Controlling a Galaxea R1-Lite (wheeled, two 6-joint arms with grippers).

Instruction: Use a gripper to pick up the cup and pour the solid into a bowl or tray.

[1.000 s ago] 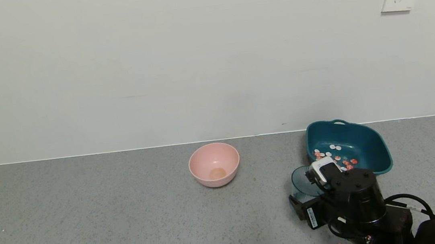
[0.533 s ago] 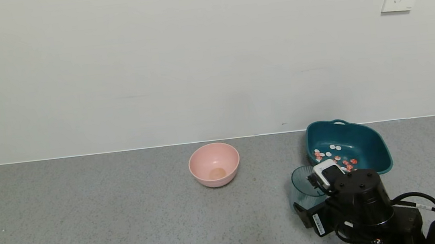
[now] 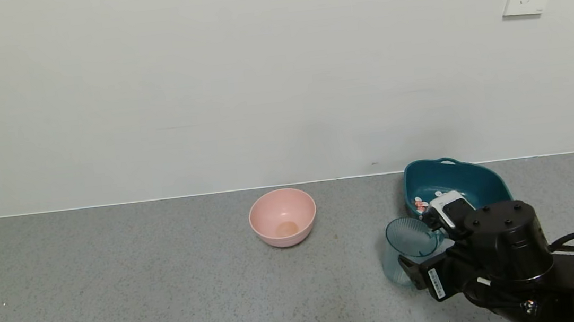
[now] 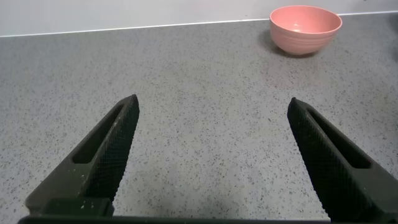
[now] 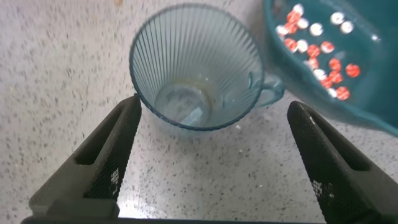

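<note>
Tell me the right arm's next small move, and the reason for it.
Probably draw the right gripper straight back from the cup. The cup stands empty and upright on the table, the fingers are open and off it, and the red and white pieces already lie in the teal basin.
</note>
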